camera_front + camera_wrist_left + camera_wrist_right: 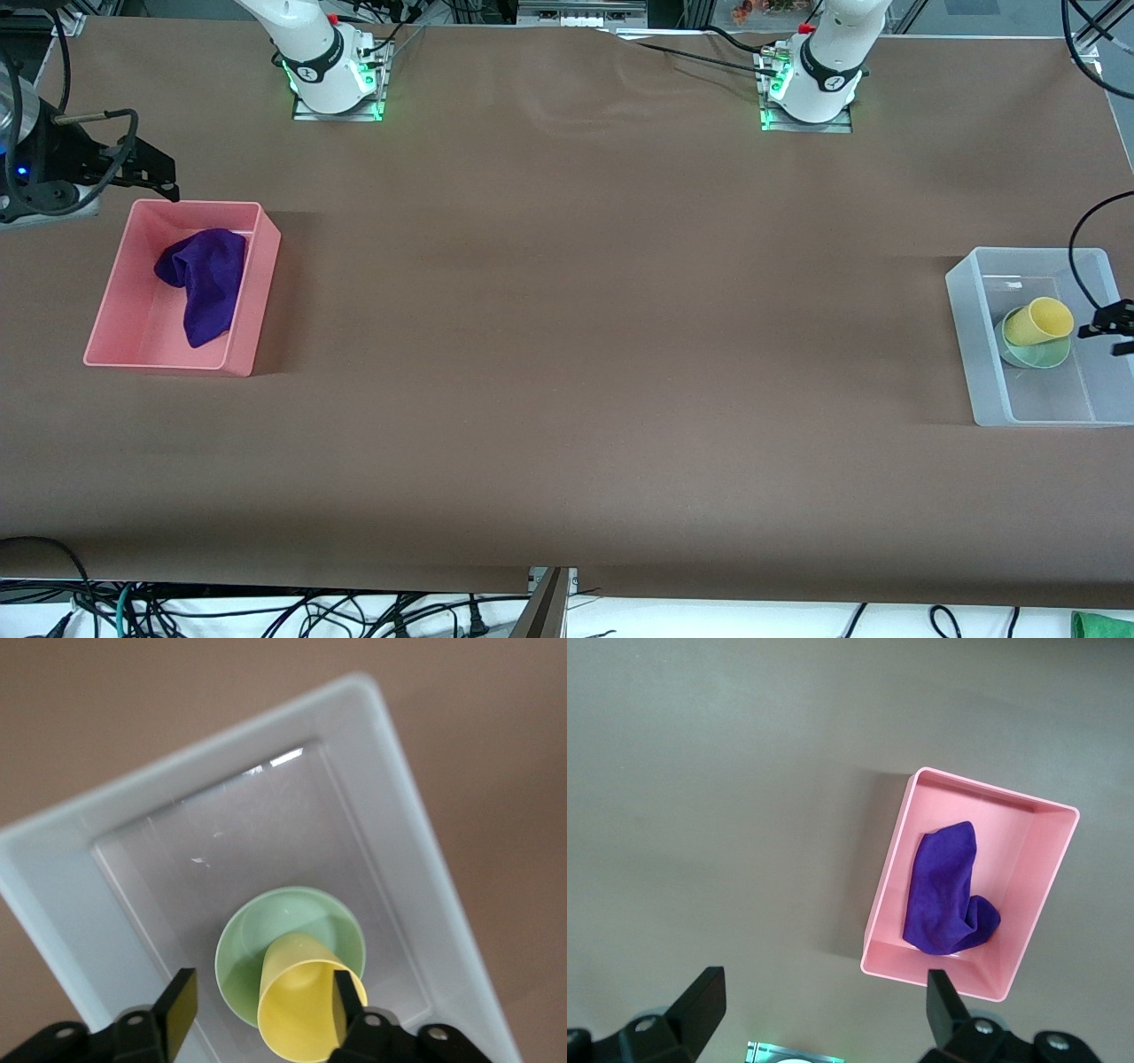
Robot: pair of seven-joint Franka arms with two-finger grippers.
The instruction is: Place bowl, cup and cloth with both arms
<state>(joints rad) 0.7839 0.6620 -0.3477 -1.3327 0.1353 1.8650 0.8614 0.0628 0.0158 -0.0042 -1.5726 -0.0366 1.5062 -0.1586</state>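
Over the clear bin [974,354] at the left arm's end of the counter [576,354], the left pincer [261,1005] hangs released, the tipped cup [301,1005] in the bowl [292,921] directly beneath; the right pincer [824,1005], released, is beside the pink bin [1045,877] holding the cloth [943,895]

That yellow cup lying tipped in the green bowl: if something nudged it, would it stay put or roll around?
The yellow cup lies tilted in the green bowl, rim resting on the bowl's edge, so a nudge would probably rock or roll it. It looks like thin smooth plastic, likely light and a bit slippery. The clear bin walls should keep it in. The left end effector hovers open above it.
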